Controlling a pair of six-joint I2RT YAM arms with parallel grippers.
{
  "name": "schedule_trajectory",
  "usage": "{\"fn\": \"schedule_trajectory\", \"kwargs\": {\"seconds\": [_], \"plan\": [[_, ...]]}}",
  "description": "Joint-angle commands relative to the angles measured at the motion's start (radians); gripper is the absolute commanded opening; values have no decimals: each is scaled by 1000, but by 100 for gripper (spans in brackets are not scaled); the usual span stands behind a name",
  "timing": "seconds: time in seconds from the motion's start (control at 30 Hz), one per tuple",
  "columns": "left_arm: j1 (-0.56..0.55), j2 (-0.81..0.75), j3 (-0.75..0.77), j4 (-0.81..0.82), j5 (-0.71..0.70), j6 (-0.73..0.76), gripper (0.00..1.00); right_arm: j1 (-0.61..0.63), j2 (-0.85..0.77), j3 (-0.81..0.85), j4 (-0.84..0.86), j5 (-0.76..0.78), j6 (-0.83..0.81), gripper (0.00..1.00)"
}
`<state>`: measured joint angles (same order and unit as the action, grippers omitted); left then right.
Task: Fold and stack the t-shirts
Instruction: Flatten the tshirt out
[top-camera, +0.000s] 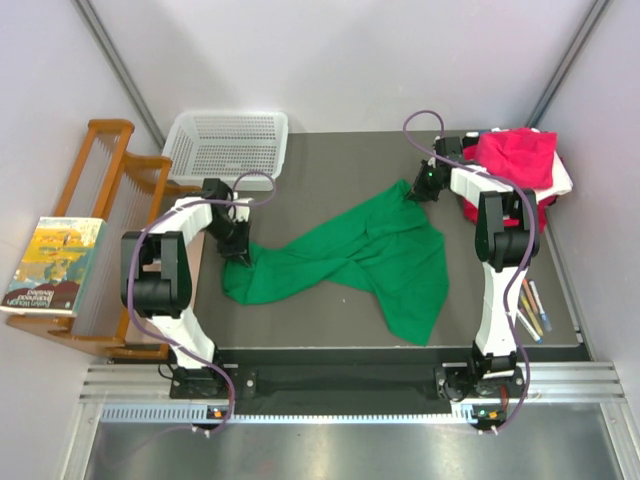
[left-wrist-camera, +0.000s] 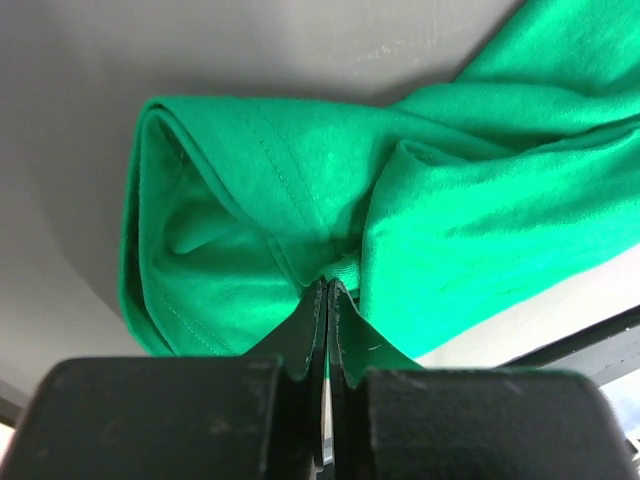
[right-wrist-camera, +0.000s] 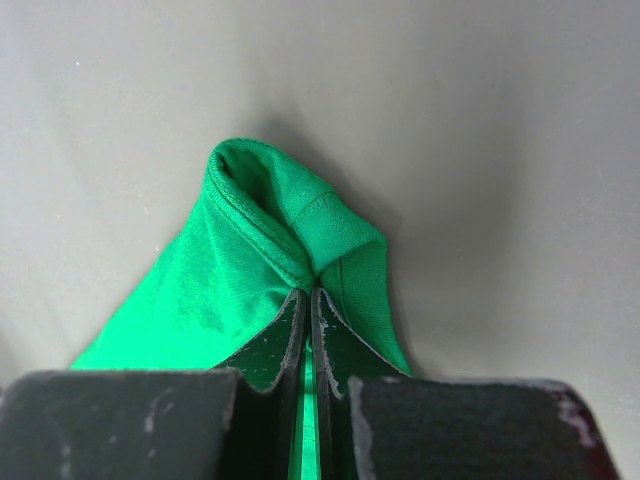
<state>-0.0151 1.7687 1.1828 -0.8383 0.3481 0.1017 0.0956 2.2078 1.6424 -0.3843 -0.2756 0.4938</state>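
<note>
Left wrist view: left gripper (left-wrist-camera: 328, 292) jaws pinched tight on bunched fold of green t-shirt (left-wrist-camera: 480, 230); stitched seam seen here.
Right wrist view: right gripper (right-wrist-camera: 308, 298) jaws clamped on hemmed edge.
Top view alone: whole shirt crumpled mid-table (top-camera: 330, 170), between 2 arms.
Beyond: white mesh basket (top-camera: 228, 145) far left, pink-red-white shirt pile (top-camera: 515, 155) far right.

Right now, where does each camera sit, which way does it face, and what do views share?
Top external: above and behind the bases, looking down on the table; both arms show, left gripper and right gripper pinching the green t-shirt.
Left wrist: on the left arm, looking along its shut fingers into bunched cloth.
Right wrist: on the right arm, looking along its shut fingers at a hem.
Shared: all show that shirt.
</note>
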Motion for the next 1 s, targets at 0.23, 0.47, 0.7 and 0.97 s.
{"fn": "schedule_trajectory", "kwargs": {"seconds": [0.23, 0.47, 0.7, 0.97], "plan": [[3, 3, 170, -47, 17, -22, 0, -7, -79, -12, -5, -11, -6, 0], [3, 9, 264, -81, 22, -33, 0, -8, -94, -10, -2, -40, -6, 0], [3, -29, 106, -48, -15, 1, 13, -7, -88, -23, 4, -47, -3, 0], [1, -48, -14, -8, -11, 1, 36, -5, -77, -12, 2, -53, -3, 0]]}}
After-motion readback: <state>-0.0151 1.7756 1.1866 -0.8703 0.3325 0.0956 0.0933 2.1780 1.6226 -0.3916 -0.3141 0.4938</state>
